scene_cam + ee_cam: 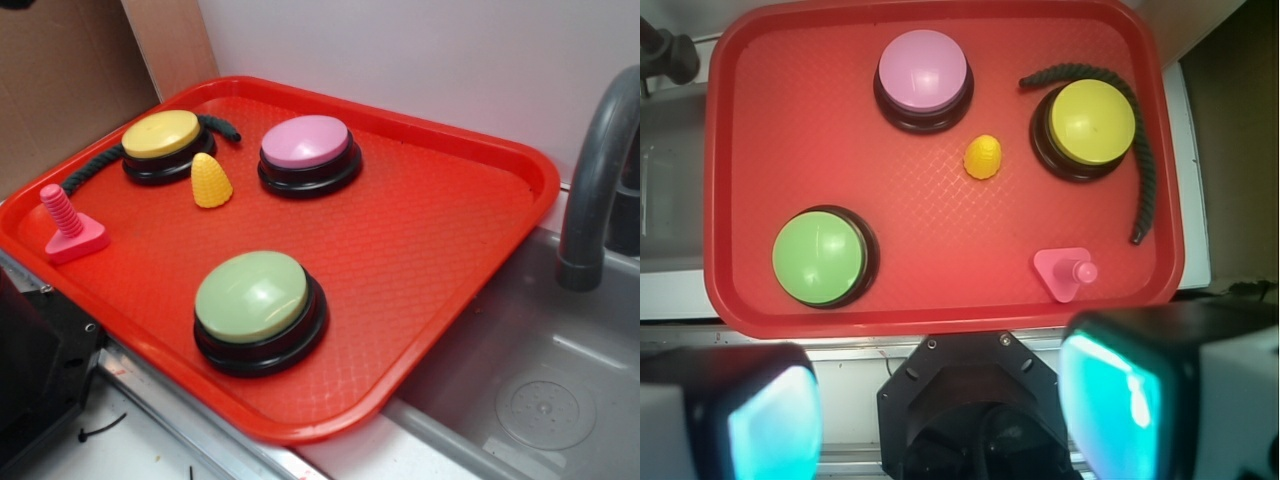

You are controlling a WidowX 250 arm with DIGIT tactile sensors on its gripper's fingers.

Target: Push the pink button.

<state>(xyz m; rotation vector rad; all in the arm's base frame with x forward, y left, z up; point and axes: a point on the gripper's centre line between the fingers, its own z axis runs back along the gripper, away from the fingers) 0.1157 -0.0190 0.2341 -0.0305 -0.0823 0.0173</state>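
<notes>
Pink button [305, 141] [923, 70] sat untouched on red tray [440, 240] [790, 130], at the far edge from gripper [940, 400]. Small yellow corn toy [210, 181] [983, 157] just beside it, yellow button [161, 134] [1093, 121] past that, dark rope [90, 170] [1143, 190] curled round it. Green button [252, 296] [817, 258] and pink bolt toy [66, 222] [1068, 271] lay at tray's opposite edge. Fingers [775, 420] spread wide, off the tray, pinching nothing.

From up here my pink button [924, 72] looks like smooth plastic on a glossy black base, the red tray [940, 250] is textured plastic, the rope [1145, 180] rough and braided, the sink [520, 400] matt grey.
</notes>
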